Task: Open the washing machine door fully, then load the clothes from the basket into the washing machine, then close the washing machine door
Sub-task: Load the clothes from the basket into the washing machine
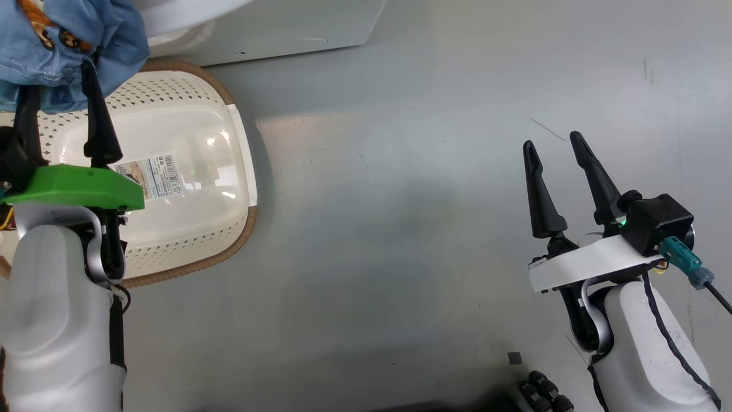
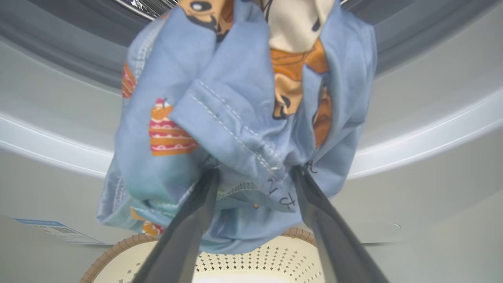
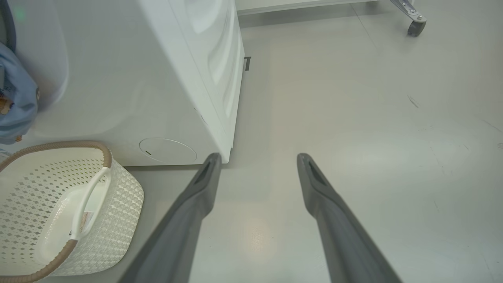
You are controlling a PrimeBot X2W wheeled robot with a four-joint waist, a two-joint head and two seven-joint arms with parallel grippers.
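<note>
The clothes (image 1: pixel 63 46), a light blue bundle with orange prints, hang in front of the washing machine (image 1: pixel 286 28). In the left wrist view the clothes (image 2: pixel 243 118) reach up to the grey gasket (image 2: pixel 78 39) and the steel drum (image 2: pixel 137 4). My left gripper (image 2: pixel 255 173) stands open, as wide as the right one, its tips tucked in the bundle's lower folds. Below it the cream basket (image 1: pixel 229 240) holds no garments and its bottom sticker shows. My right gripper (image 1: pixel 552 143) is open over bare floor, far to the right. The washing machine door is out of view.
The washer's white front carries a round cover (image 3: pixel 167 150) near its lower corner and a blue label (image 2: pixel 59 230). The basket (image 3: pixel 59 146) stands right against the machine. A caster wheel (image 3: pixel 412 27) sits far off on the grey floor (image 1: pixel 400 229).
</note>
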